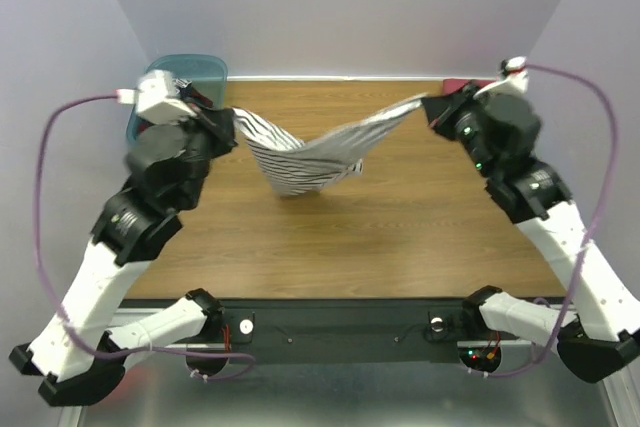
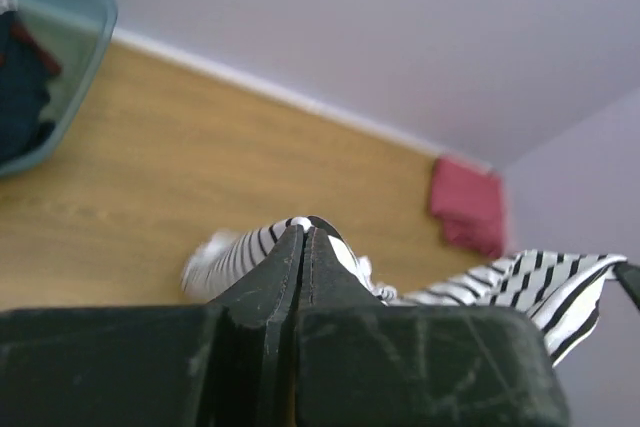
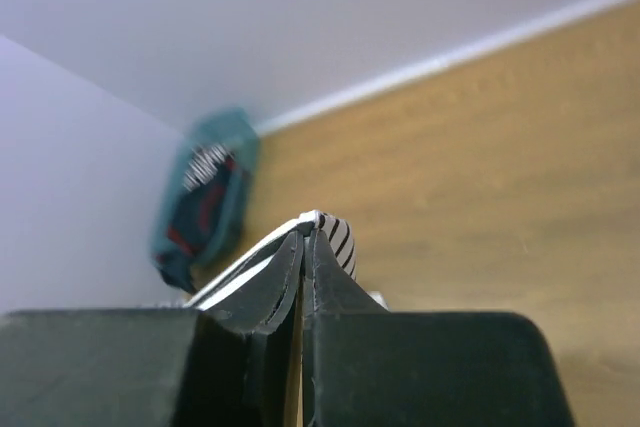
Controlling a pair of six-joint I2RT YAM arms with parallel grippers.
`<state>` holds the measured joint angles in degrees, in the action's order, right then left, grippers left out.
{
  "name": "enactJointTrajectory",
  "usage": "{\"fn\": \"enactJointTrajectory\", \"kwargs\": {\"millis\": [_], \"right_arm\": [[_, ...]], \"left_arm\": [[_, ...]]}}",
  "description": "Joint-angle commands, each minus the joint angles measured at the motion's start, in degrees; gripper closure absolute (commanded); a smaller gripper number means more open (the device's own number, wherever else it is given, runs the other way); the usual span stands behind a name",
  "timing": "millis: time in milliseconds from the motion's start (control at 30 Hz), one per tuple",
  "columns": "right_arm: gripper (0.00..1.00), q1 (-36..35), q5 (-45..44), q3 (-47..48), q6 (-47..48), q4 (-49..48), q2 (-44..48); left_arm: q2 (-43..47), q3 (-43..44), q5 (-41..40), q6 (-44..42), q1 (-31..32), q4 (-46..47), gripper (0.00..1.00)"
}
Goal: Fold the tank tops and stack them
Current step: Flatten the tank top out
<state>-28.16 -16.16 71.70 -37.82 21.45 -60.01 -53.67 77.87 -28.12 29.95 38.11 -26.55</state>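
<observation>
The left gripper (image 1: pixel 222 122) is clamped on one edge of the striped tank top (image 1: pixel 300 152), its jaws pressed together with a fold of striped cloth pinched at the tips. The right gripper (image 1: pixel 432 107) pinches the opposite edge the same way. Both arms reach forward and outward from their bases, elbows bent, wrists turned inward toward each other over the far half of the table (image 1: pixel 400 237). The top hangs stretched between them, sagging in the middle, and its lowest part meets the wood. Behind the left wrist sits the teal bin (image 1: pixel 190 67) at the far left corner, with the navy tank top (image 3: pixel 205 202) inside. A red cloth (image 2: pixel 468 205) lies at the far right corner.
</observation>
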Motion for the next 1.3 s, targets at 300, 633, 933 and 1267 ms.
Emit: {"fn": "enactJointTrajectory", "kwargs": {"millis": [300,633,933,1267], "right_arm": [[1.0,0.2,-4.9,28.2,5.1,-0.4,-2.9],[1.0,0.2,-6.8,29.6,6.8,-0.4,-3.4],[0.99,3.5,-4.2,39.7,12.6,-1.4,-24.2],[1.0,17.8,25.6,78.3,4.4,-2.0,-56.8]], "left_arm": [[4.9,14.4,-7.7,-1.5,-0.3,17.4,1.0],[3.3,15.4,-7.4,-1.5,-0.3,19.3,1.0],[-11.2,16.4,-2.7,-5.1,-5.4,29.1,1.0],[-49.7,70.0,35.3,-1.4,-24.5,22.1,1.0]]}}
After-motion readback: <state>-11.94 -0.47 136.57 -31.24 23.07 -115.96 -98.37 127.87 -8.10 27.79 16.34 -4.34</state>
